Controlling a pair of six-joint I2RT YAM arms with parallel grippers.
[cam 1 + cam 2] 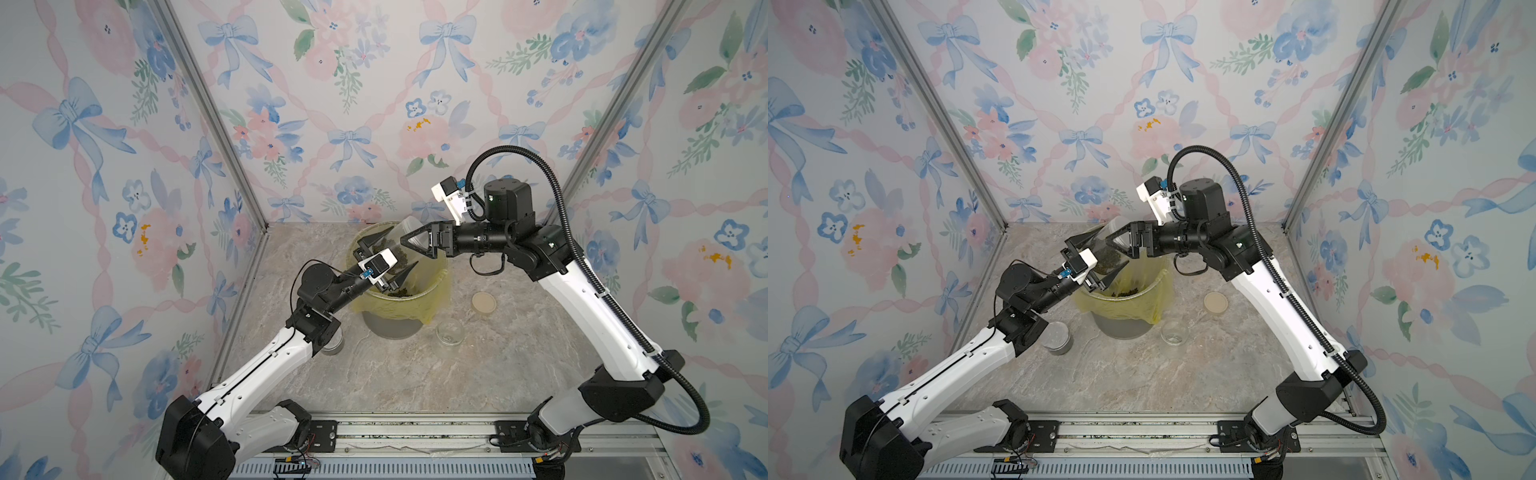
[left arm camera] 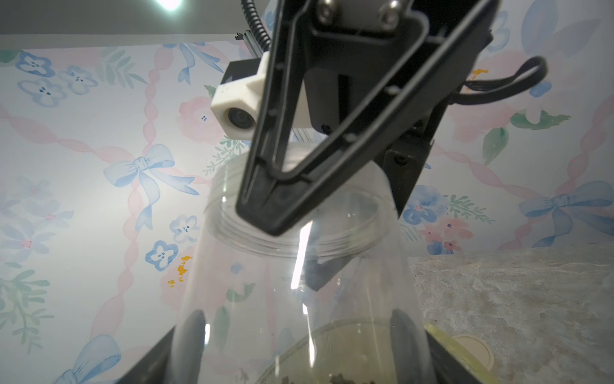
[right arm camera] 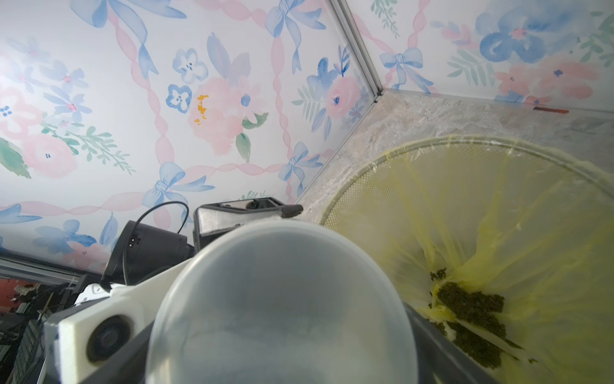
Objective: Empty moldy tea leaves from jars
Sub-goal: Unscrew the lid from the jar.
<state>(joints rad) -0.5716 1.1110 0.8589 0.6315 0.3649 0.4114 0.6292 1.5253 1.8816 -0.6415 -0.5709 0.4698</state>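
The left gripper [image 2: 299, 345] clamps a clear jar [image 2: 252, 282] tilted over the yellow-lined bin [image 3: 498, 199]; the right gripper [image 1: 407, 242] has its jaws spread wide astride the jar's threaded end. Below, the moldy tea leaves [image 3: 471, 306] lie clumped in the bin's liner.

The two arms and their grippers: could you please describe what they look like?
The left arm and right arm have white shells with black joints and bases. A black corrugated hose loops along the right one; a thin black cable arcs by the left. The left gripper and right gripper have black, pointed, triangular fingers, with a white camera mount behind each.
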